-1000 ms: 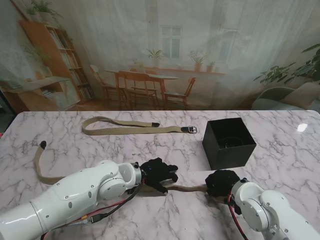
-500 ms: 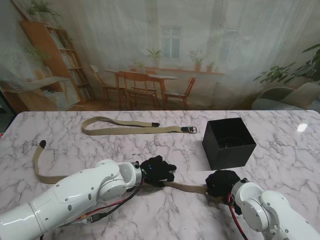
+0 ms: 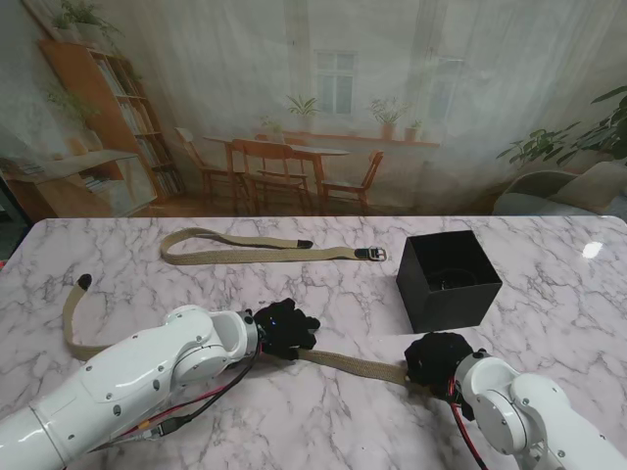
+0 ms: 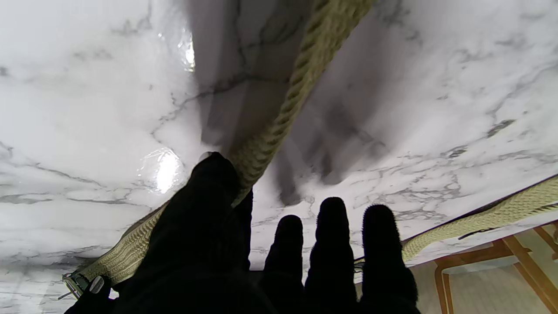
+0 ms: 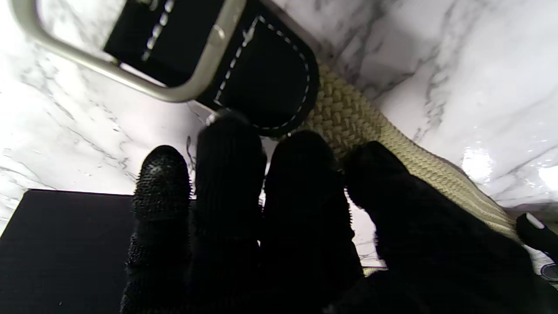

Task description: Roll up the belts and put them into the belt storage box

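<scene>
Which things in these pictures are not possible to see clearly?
- Black square storage box: its bottom is dark in the stand view.
- Near beige woven belt: the white left arm covers its middle.
- Its metal buckle: cut by the right wrist view's edge.
- Right hand: its grip is unclear.

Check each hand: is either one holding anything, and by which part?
Both hold the near belt. The right hand grips its buckle end; the left hand pinches the strap partway along, the rest trailing out to the left. The far belt lies untouched.

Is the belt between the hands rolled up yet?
No. The near belt lies stretched out flat between the left hand and right hand.
</scene>
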{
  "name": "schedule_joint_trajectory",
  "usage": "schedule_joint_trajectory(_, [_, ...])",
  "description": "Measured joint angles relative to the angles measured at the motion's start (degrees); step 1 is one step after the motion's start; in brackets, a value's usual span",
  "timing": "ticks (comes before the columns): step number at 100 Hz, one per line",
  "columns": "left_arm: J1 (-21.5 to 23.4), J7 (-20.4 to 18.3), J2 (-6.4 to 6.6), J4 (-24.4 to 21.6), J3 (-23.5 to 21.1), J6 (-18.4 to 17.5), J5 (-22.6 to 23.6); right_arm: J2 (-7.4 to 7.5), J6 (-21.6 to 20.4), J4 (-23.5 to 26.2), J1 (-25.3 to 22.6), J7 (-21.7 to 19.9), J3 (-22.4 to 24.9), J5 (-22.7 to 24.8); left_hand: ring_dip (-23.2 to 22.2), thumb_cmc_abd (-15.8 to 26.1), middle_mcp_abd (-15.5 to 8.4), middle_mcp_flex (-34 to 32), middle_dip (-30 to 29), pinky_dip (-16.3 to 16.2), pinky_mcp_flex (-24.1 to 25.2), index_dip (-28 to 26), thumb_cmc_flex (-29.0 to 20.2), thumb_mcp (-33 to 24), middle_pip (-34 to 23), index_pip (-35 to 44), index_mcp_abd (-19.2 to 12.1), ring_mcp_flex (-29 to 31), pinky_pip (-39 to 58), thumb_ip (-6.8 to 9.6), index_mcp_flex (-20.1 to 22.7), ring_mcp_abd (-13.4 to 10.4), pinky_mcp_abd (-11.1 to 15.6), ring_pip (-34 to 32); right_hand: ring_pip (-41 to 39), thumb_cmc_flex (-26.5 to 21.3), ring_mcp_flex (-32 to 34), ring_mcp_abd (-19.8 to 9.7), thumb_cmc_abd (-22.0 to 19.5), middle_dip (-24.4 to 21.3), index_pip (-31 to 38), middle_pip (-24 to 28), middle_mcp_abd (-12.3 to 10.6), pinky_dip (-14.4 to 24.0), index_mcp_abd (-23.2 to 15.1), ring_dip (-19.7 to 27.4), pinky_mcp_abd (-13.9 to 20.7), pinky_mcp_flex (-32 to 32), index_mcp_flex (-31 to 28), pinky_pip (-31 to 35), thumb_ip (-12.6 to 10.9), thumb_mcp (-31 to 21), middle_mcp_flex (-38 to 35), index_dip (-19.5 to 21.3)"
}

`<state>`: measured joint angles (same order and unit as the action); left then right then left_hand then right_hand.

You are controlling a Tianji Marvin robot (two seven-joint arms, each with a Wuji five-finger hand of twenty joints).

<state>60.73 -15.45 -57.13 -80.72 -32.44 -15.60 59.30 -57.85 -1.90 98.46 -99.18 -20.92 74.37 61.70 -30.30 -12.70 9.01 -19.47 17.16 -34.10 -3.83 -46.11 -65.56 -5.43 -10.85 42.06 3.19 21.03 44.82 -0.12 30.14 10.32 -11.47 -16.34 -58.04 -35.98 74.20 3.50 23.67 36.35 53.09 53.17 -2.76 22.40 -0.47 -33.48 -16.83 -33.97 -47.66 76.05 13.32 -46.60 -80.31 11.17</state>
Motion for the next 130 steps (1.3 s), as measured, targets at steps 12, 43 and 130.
schedule_joint_trajectory(12, [-1.10, 1.33, 0.05, 0.90, 1.81, 0.30, -0.97, -0.06, 0.00, -0.02, -0.28, 0.35, 0.21, 0.90, 0.00, -0.24, -0.02, -0.70, 0.00, 0.00, 0.00, -1.86, 0.00, 0.00, -0.01, 2.27, 1.49, 0.54, 0.00, 0.00, 0.85, -0.04, 0.00, 0.00, 14.57, 7.19, -8.70, 1.37, 0.11, 2.16, -3.24, -8.57, 3.03, 0.01, -6.51, 0.62, 0.00, 6.61, 0.01, -2.82, -0.25, 2.02, 12.43, 7.25])
schedule_joint_trajectory(43, [-1.84, 3.00, -0.27, 2.09, 3.05, 0.86, -1.85, -0.02, -1.25, 0.91, -1.56, 0.87, 0.96, 4.48, 0.00, -0.49, -0.03, -0.70, 0.00, 0.01, 0.00, -2.90, 0.00, 0.05, -0.01, 4.16, 1.61, 0.54, 0.00, 0.00, 2.85, -0.08, 0.00, 0.00, 21.69, 17.82, -35.09, 2.05, 5.84, -3.85, -10.06, -15.13, 10.59, 4.01, -5.99, 2.57, -0.22, 19.78, 5.72, -11.36, -5.52, 8.29, 47.30, 27.14])
schedule_joint_trajectory(130, [-0.73, 2.13, -0.43, 2.04, 0.98, 0.55, 0.29, -0.30, 0.72, -0.58, -1.78, 8.28, -2.06, 9.09, 0.01, -0.07, -0.03, -0.70, 0.00, 0.01, 0.01, -3.99, 1.31, 0.23, -0.01, 5.28, 1.16, 0.54, 0.00, -0.01, 3.53, -0.08, 0.00, 0.00, 25.28, -0.52, -7.22, -1.85, 14.97, -0.36, 8.38, -11.08, 2.44, 1.51, -13.80, 0.56, 6.03, 5.05, 6.37, -8.66, 2.51, -8.87, 7.76, 16.23])
